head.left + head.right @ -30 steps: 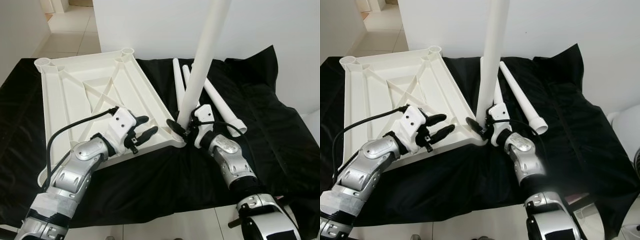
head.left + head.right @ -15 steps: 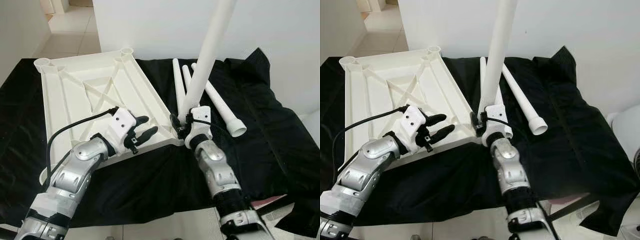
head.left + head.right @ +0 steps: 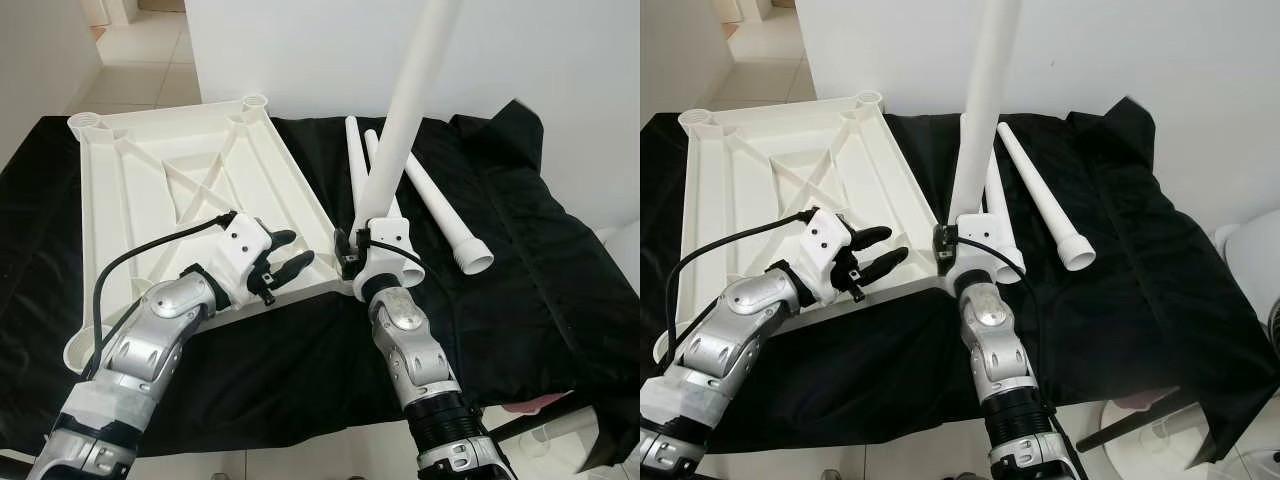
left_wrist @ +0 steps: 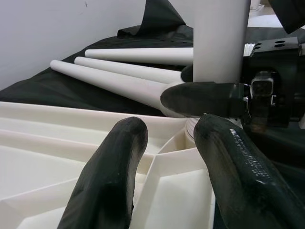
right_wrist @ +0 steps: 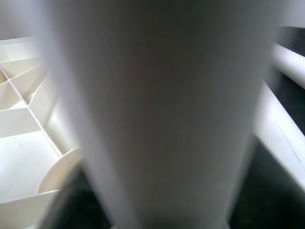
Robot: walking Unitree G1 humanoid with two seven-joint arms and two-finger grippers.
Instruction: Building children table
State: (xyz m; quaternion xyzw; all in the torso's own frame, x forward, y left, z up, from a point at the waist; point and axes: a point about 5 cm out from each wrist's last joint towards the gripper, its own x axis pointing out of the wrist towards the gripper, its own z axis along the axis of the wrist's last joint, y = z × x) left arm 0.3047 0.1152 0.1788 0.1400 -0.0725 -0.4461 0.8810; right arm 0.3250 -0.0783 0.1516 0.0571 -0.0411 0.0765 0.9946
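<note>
Left eye view has the white tabletop (image 3: pixel 180 190) lying upside down on a black cloth (image 3: pixel 560 290), ribs and corner sockets facing up, which is how it needs to lie for legs to go in from above. The right gripper (image 3: pixel 357 252) is clamped around the bottom end of one white leg (image 3: pixel 405 110) and holds it nearly upright, leaning a little away from the robot, with its foot right at the near right corner of the tabletop. From the left wrist view the leg's end (image 4: pixel 220 43) looks to be sitting on or just inside that corner socket; I can't tell if it is pushed home, so I'd judge this as the seating step in hand.

The left gripper (image 3: pixel 283 262) rests over the tabletop's near edge, just beside that same corner, its two black fingers (image 4: pixel 109 181) parted with nothing between them. It looks placed to pin the tabletop down while the leg is pressed in.

Three more legs (image 3: pixel 425 195) lie on the cloth just off the tabletop's right edge, side by side, their wider ends towards the robot. They lie close behind the right gripper, so a wide wrist turn could knock them. The sockets at the two far corners (image 3: pixel 254 102) are open, with no legs in them. A white wall stands behind the cloth, and tiled floor shows at the far left.
</note>
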